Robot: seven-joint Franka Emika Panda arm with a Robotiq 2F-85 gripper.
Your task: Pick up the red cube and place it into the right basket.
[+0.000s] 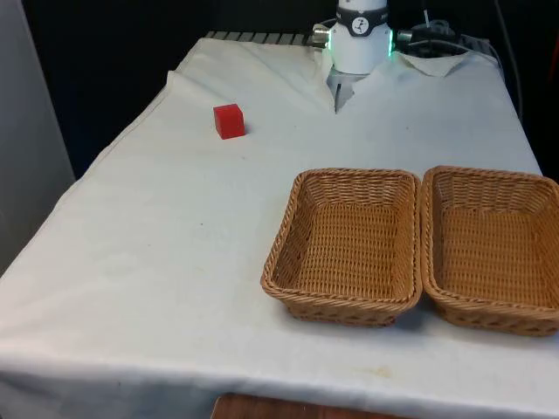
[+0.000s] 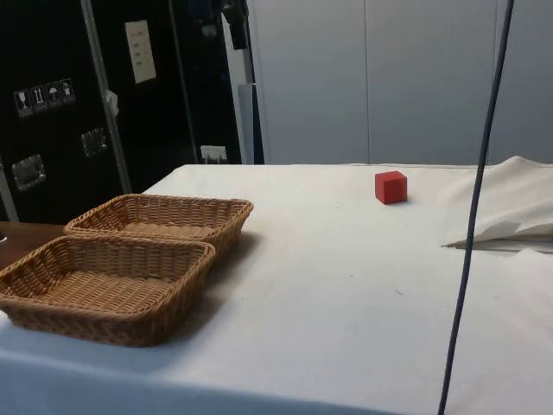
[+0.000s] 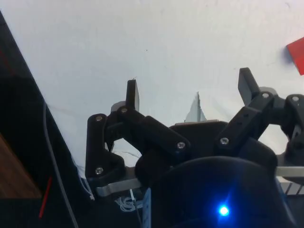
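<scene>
White cloth all over the counter (image 1: 175, 262), dark curtains and cabinets around it, pretty bare setup. The red cube (image 1: 229, 120) sits on its own toward the far end, on the front view's left, well apart from everything else and flat on the cloth. Nothing is touching it.

Closer to the near edge there are two wicker baskets side by side, rims touching. The right basket (image 1: 492, 249) is the one on the front view's right, and the other basket (image 1: 345, 244) is just beside it toward the middle. Both look empty.

The tool (image 3: 190, 92) is spread wide open with nothing between the fingers (image 3: 132, 95), just bare cloth underneath. A corner of the cube (image 3: 297, 54) peeks in at the edge of the wrist view, so it's off to one side of the tool, not lined up under it.

My read: this is the very start, the reach hasn't happened yet. Next move would be to swing across over the cube, centre the jaws on it, drop down and close, then carry it the long diagonal to the right basket.

View differences: the wrist view is what tells you how open the fingers are. The side view (image 2: 390, 187) shows the cube is sitting square on the cloth, with the baskets (image 2: 95, 285) low and shallow, so clearing the rim should be easy.
</scene>
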